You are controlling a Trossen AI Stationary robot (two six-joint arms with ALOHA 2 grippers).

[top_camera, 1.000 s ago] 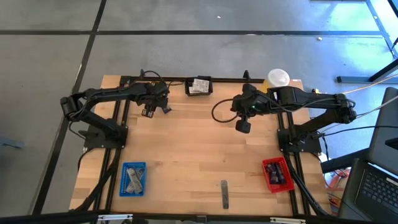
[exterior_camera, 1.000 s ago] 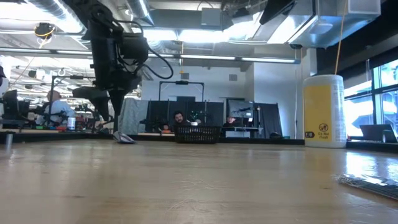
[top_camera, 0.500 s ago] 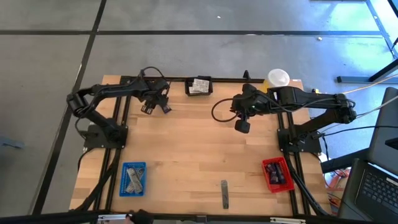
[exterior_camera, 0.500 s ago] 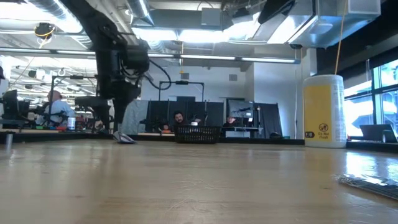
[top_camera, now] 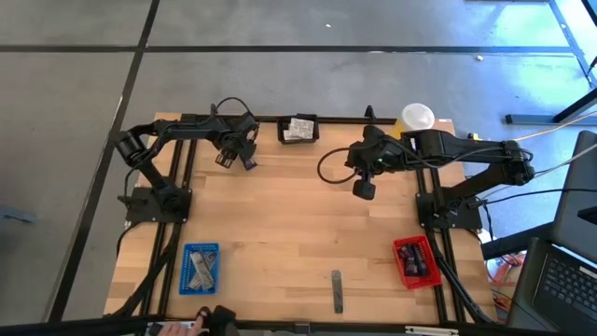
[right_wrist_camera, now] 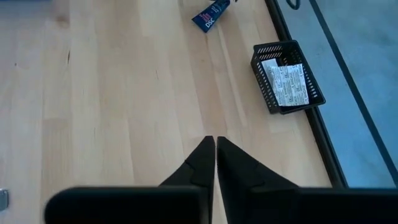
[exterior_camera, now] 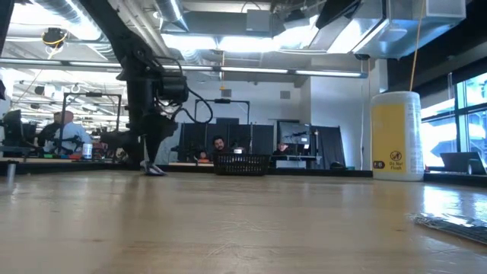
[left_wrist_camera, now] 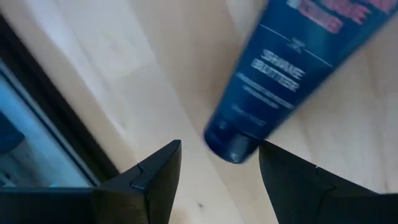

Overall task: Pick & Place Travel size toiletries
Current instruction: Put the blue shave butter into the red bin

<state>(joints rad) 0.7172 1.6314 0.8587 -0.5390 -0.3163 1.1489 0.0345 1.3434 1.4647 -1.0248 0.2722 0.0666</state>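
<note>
Left pincer spread above a dark blue tube lying flat on the table.
My fingers straddle its cap end; likely light, slick, squashy, so I'd pinch the firmer cap. Right pincer waits, pressed together.

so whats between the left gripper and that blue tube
Nothing: in the left wrist view the open left gripper hangs over bare wood, with the blue tube just ahead of it.

- Tall yellow container with white cap at the table's far right corner
- Blue tray near left
- Red tray near right
- Laptop beside the table
</note>
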